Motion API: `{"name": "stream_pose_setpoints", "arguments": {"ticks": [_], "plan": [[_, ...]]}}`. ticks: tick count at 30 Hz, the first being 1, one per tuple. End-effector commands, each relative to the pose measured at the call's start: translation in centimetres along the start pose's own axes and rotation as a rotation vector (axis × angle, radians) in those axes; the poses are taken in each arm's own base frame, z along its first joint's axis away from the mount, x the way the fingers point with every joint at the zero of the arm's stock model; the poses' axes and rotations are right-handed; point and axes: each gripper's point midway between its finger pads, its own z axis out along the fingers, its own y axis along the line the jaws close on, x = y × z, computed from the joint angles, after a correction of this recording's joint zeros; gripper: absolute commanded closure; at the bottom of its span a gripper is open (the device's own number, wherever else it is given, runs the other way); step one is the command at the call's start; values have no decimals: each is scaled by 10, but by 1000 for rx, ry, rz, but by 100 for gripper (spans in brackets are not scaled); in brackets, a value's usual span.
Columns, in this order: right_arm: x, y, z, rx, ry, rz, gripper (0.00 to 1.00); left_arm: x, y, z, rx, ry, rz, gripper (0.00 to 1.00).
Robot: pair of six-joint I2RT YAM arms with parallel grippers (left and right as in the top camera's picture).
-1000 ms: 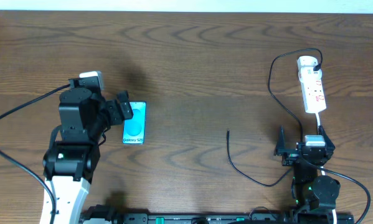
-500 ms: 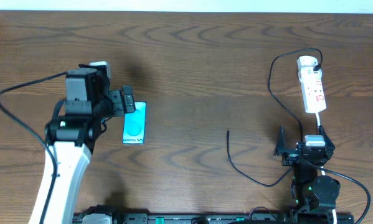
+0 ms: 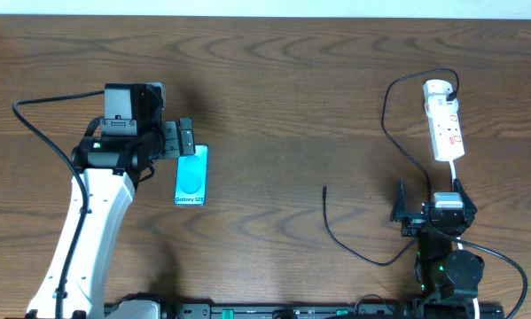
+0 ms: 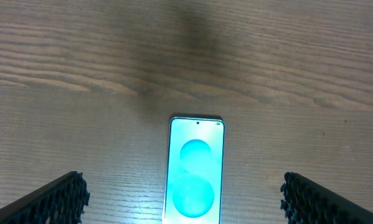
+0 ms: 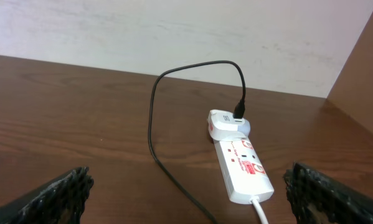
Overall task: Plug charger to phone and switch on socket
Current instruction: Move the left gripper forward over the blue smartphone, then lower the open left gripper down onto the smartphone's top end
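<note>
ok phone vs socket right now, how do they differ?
Phone is a blue-screened slab on the left with nothing plugged in; socket is a white strip on the right with the charger plugged in at its far end. Left gripper hovers open over the phone; right gripper, open, sits short of the socket. Both lie flat on the table.

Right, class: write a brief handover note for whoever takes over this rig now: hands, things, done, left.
Left hand: open, empty, over the phone's far end.
Right hand: open, empty, short of the socket.
Charger: one end plugged in at the socket, tip loose on the table, apart from the phone.
Done: nothing yet.
Left: tip into phone, socket switched on.
</note>
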Motion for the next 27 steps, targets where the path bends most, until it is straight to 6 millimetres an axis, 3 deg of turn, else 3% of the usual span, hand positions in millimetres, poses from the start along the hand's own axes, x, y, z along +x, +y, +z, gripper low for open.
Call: {"name": "stream_pose_setpoints", "arguments": {"ticks": [1,14,19,27], "plan": [[1,-1,0,4,2,12,1,-12,-3,-10,13,-38,14,0],[1,-1,0,4,2,11,1,-19,-4,-7,16,-63,21,0],[1,-1,0,4,2,12,1,-23,-4,9,15,-48,18,1],[1,-1,0,4,2,12,1,-15,-1,42,-5,127,8,1]]}}
